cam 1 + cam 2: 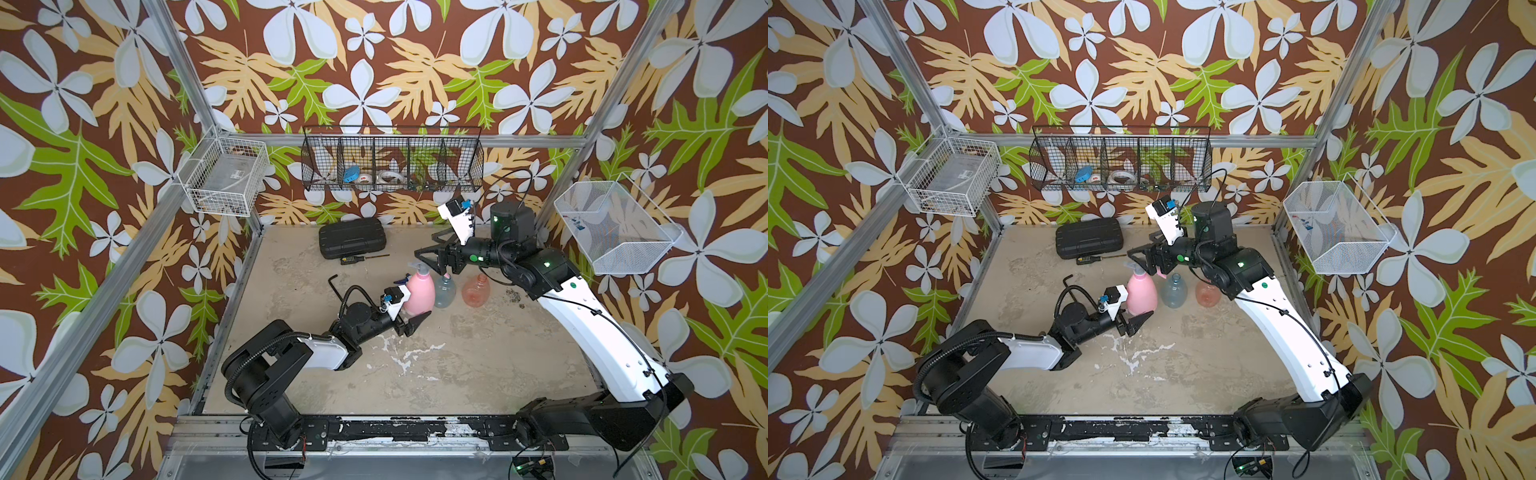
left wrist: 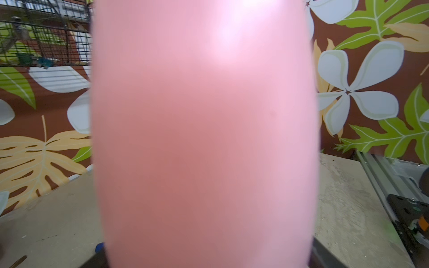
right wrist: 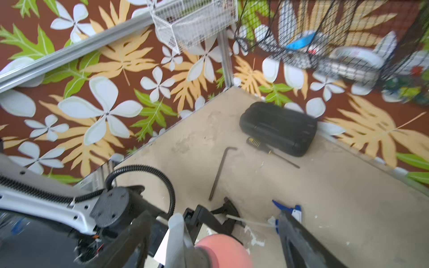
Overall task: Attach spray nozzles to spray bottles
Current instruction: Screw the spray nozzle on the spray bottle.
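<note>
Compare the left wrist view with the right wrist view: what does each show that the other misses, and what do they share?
Left wrist only: a metal rail along the edge of the table. Right wrist only: the black case, hex key, screwdriver, white and blue nozzle lying on the table, and the left arm. Both: the pink bottle, a blurred close-up in the left wrist view, the table, and the black wire basket.
</note>
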